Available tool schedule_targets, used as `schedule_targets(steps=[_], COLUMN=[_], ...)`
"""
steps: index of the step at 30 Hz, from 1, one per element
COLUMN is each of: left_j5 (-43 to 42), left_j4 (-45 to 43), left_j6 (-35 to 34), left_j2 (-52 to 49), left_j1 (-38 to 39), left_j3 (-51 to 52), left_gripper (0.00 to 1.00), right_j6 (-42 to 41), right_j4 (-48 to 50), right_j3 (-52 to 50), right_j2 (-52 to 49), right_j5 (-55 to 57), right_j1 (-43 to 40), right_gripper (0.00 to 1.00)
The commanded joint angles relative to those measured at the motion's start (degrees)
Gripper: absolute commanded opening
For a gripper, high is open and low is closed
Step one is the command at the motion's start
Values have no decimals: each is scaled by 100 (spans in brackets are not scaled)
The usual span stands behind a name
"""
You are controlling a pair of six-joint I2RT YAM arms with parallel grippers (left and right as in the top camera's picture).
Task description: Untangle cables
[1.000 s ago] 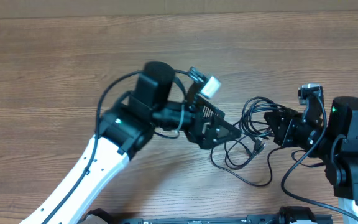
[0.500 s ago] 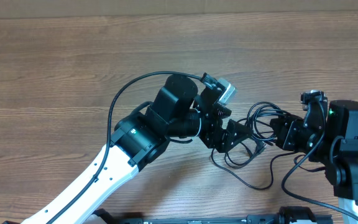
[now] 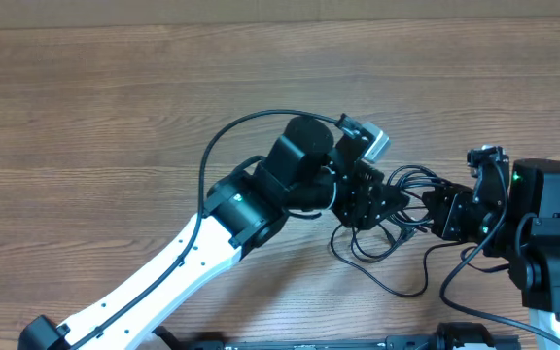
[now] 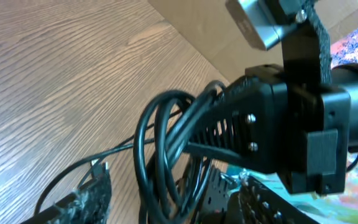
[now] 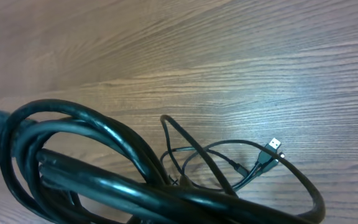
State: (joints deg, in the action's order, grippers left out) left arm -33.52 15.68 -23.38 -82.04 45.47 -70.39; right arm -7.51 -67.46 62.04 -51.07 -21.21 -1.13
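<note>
As the white-and-black left arm (image 3: 163,272) swung rightward across the brown wood-grain table (image 3: 86,107), the left gripper (image 3: 377,202) reached the thin black cables (image 3: 408,177), from which it had stood apart a second earlier. Its jaws, narrowing from their widest, were still apart, with several loops between them and not yet pinched. The right gripper (image 3: 436,209) stayed clamped on the bundle's right side, at centre-right of the table, where the lower strands and one silver plug tip (image 5: 273,145) lay on the wood. A second hold appeared imminent, which would allow one strand to be drawn out.
</note>
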Motion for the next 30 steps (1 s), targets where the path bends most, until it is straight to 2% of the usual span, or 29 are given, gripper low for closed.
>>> schedule_targets(steps=[1,8,18,21,28,30], left_j5=[52,68,55,72,74,98], left_j4=[-142,-214,-184,-186,-184,-186], left_j6=[-155,-153,-153,-153,-151,-151], left_j2=[-57,-59,-111,-111,-111,-111], left_j1=[37,37,74,72,74,74], left_j3=[-103,-103,-103,-103,-103,-103], left_gripper=[57,34,35,32,6,4], right_j6=[186,184,352,352,350,350], right_j4=[17,7,72,48,85,46], right_j3=[-15,-15,-15,-15,-15,-15], right_j2=[24,24,24,24,24,24], right_j5=[-90,-94,-505,-505,-505,-505], right_j1=[-4,-4,-4,-4,-4,-4], right_gripper=[4,4,4,4,4,4])
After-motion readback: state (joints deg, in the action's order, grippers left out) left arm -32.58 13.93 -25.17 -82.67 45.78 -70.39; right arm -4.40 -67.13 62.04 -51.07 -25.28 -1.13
